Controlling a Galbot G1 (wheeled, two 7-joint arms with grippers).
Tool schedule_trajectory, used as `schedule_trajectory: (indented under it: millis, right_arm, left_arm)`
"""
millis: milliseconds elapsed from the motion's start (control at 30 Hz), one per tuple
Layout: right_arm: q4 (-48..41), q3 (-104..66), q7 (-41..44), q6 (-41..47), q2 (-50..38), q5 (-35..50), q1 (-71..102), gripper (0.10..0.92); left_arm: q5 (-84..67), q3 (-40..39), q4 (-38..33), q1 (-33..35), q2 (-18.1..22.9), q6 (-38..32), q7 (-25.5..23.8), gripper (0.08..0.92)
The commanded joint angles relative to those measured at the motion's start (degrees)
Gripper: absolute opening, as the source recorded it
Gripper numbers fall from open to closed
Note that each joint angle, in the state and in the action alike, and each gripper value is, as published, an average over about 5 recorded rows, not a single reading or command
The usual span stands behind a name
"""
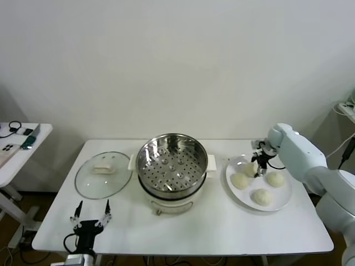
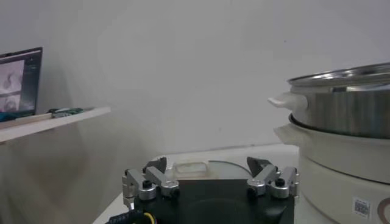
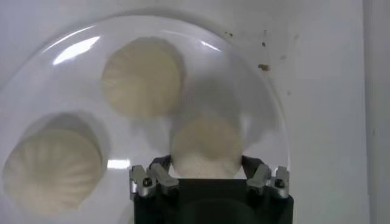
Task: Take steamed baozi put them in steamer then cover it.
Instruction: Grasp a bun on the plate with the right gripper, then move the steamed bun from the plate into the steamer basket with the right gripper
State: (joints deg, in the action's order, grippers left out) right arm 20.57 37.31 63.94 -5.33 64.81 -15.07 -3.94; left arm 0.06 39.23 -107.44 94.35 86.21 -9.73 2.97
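The steel steamer (image 1: 145, 176) stands empty on its white pot base at the table's middle; it also shows in the left wrist view (image 2: 347, 103). Several cream-white baozi lie on a white plate (image 1: 244, 199) to its right: one, one (image 1: 239, 180), one (image 1: 274, 178), one (image 1: 260, 196). My right gripper (image 1: 258, 170) is down at the plate's far side, shut on a baozi (image 3: 206, 146) with a finger against each side, still at plate level. Three other baozi (image 3: 141, 76) (image 3: 52, 167) lie beside it. My left gripper (image 1: 92, 210) is open and empty near the table's front left edge.
A clear glass lid (image 1: 104, 174) with a white handle lies flat on the table left of the steamer, just ahead of my left gripper (image 2: 207, 164). A small side table (image 1: 22, 144) with loose items stands at the far left.
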Motion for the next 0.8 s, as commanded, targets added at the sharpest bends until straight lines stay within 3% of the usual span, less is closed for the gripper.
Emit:
schedule_trajectory:
  millis: [33,400,800]
  right_arm:
    - [-1.3,-1.7,0.1,-0.8,0.8,-0.9,-0.1,0.750]
    - [1.8,-2.6,1.2,-1.4,-0.9,-1.9,-0.7,0.707]
    - [23.8,16.4,3.9,-2.2,-9.9,6.0,-14.2,0.704]
  left_arm:
    - [0.1,-0.1,-0.1,0.2,0.1,-0.1,0.0,0.823]
    - [-0.1,0.1,-0.4,0.9,0.3,-0.4,0.2,0.823]
    - [-1.1,0.2,-1.3,2.2,0.3,-0.5,0.3,0.823]
